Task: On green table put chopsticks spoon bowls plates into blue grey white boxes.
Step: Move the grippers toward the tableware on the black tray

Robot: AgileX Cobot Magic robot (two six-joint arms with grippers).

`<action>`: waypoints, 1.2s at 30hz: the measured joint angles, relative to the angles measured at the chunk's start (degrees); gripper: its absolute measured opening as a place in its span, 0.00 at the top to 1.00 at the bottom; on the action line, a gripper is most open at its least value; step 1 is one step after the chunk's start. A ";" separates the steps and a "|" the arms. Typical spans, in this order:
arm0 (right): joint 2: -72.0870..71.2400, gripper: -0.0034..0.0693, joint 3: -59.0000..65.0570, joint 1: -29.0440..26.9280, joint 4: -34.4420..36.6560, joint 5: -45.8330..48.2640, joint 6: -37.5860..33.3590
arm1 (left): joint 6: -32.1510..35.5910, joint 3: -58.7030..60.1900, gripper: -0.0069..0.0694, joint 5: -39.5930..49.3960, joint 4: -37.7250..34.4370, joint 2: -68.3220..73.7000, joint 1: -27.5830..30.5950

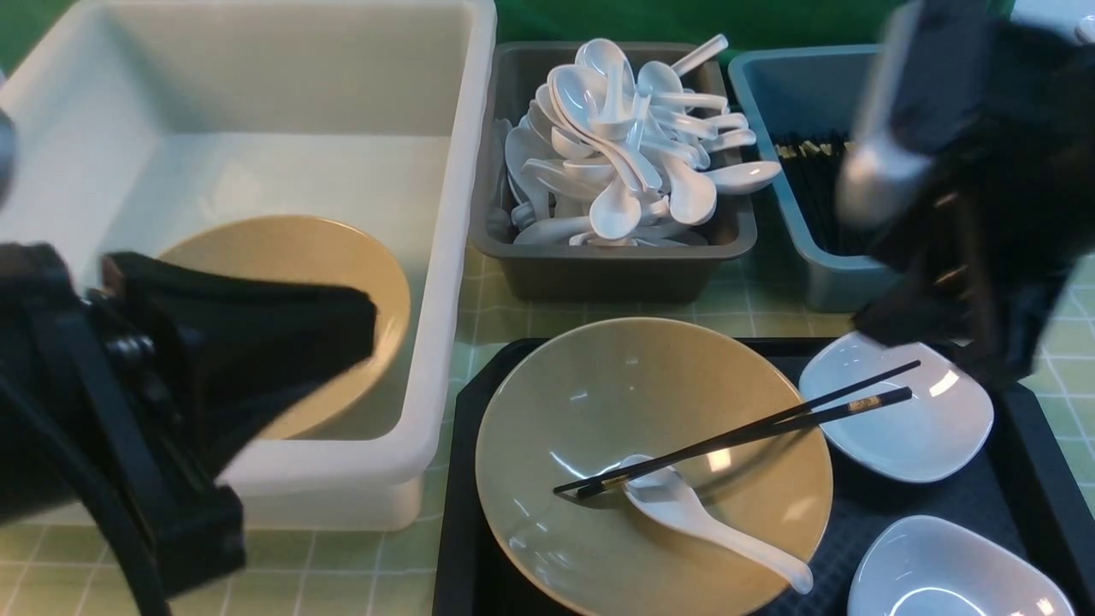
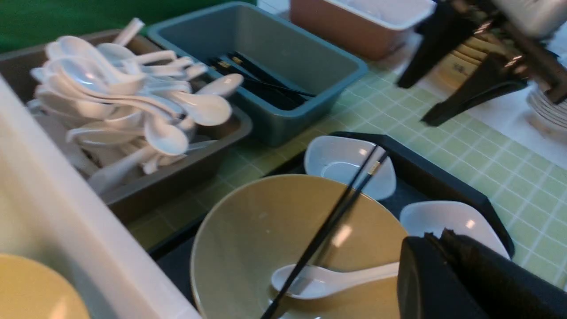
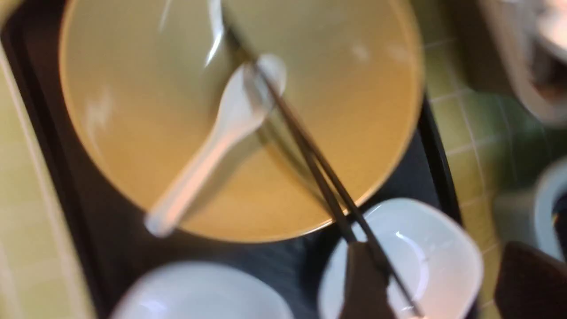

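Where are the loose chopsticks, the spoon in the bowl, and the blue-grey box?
chopsticks [image 1: 753, 430]: front view, midway along the pair.
spoon [image 1: 701, 524]: front view, neck of its handle.
blue-grey box [image 1: 834, 287]: front view, its near wall.

On the tray before me a bowl holds a spoon and chopsticks reaching over the plate at its right; behind stand a spoon bin and, rightward, a chopstick bin; left, a tub holds another bowl.
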 joint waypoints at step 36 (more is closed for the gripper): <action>27.68 0.87 -8.46 9.23 -13.54 4.83 -3.23 | 3.50 0.00 0.91 0.16 1.67 0.17 -0.40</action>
